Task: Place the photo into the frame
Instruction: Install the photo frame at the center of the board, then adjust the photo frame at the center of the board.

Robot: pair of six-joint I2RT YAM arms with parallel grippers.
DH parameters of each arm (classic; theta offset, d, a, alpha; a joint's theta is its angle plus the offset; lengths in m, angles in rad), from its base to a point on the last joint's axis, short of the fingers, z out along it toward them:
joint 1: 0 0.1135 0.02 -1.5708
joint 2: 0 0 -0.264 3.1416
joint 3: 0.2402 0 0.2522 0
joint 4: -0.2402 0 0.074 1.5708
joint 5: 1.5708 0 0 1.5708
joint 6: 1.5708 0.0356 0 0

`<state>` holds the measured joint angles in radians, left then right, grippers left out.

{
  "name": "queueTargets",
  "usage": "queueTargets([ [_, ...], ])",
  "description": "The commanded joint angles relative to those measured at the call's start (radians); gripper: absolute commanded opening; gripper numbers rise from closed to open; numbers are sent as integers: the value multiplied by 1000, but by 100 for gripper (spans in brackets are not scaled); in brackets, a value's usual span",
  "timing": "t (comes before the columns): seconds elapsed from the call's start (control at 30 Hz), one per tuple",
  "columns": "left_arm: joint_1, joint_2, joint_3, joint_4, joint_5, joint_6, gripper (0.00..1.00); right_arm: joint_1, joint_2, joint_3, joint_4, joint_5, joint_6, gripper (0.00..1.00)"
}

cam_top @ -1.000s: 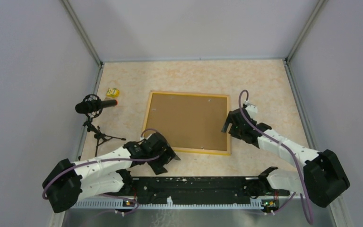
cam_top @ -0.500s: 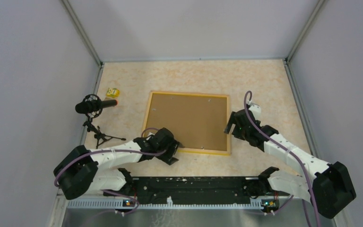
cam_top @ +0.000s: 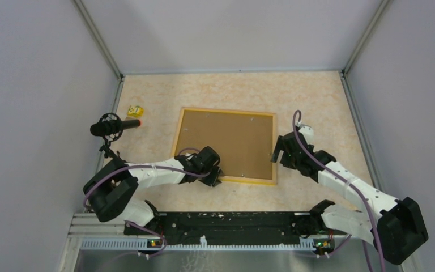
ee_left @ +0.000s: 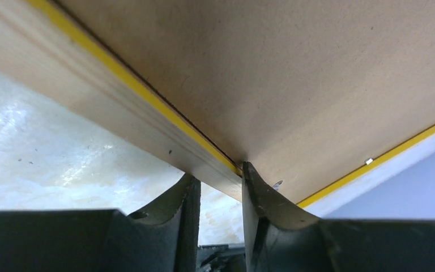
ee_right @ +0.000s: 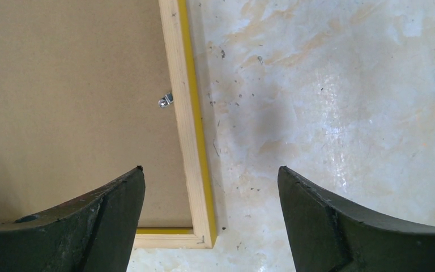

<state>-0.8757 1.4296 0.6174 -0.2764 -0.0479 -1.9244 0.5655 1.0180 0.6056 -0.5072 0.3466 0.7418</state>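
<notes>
The frame (cam_top: 226,111) lies back-up in the middle of the table, its yellow-orange border around a brown backing board (cam_top: 229,141). The photo shows in no view. My left gripper (cam_top: 218,177) sits low at the frame's near rail. In the left wrist view its fingertips (ee_left: 216,173) pinch the wooden rail (ee_left: 119,107), one on the outer side and one at the board's edge (ee_left: 272,73). My right gripper (cam_top: 274,154) hovers open over the frame's near right corner. Its fingers (ee_right: 210,170) straddle the right rail (ee_right: 184,113) without touching it.
A microphone on a small tripod (cam_top: 113,126) stands at the table's left edge, with a small yellow object (cam_top: 135,110) behind it. A metal tab (ee_right: 165,101) sits on the board by the right rail. Grey walls enclose three sides; a black rail (cam_top: 226,221) runs along the near edge.
My left arm has stretched rightward to the frame's near rail, and its jaws have narrowed onto it. The right gripper has drifted slightly right and stays open.
</notes>
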Motion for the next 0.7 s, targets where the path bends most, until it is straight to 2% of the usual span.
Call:
queueTargets([
  [0.0,0,44,48,-250,-167,145,30,-4,-40,75,-21,1,-51,85],
  [0.13,4,39,61,-358,-294,336,19,-5,-46,104,-31,-9,-110,87],
  [0.17,7,33,53,-347,-313,405,14,-10,-43,110,-34,-9,-121,88],
  [0.33,18,-21,8,-281,-357,678,3,-20,-42,112,-30,-46,-152,91],
  [0.43,23,-37,5,-202,-358,867,1,-33,-28,101,-6,-83,-168,95],
  [0.57,27,-26,54,-217,-434,1050,0,-78,24,104,39,-168,-200,99],
  [0.67,27,-27,73,-193,-478,1138,0,-203,93,117,66,-304,-216,99],
])
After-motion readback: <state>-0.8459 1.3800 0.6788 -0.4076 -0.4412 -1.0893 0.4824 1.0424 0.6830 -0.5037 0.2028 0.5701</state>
